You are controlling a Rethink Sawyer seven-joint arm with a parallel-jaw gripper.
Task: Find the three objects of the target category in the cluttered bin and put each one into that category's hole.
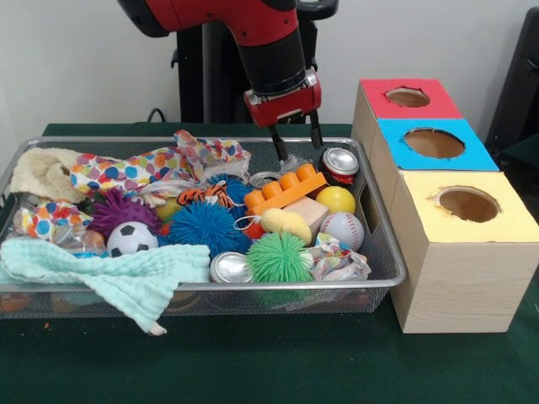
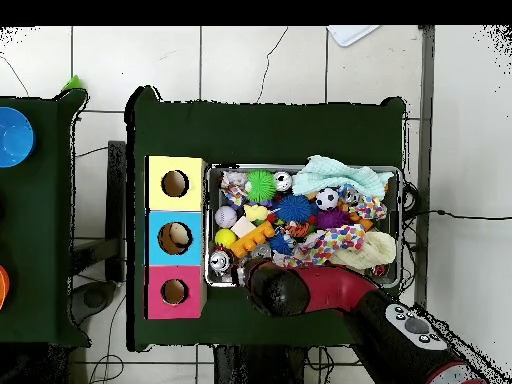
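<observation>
Front view: gripper (image 1: 296, 145) is hanging open over the bin (image 1: 383, 244), fingers straddling clutter beside the can (image 1: 340, 162). Centring before closing looks wise; crumpled wrappers may snag.

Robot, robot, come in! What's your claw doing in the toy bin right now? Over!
Gripper open, tips down in bin, holding nothing. Soda can right beside it, orange block just in front. Three box holes unblocked.
</observation>
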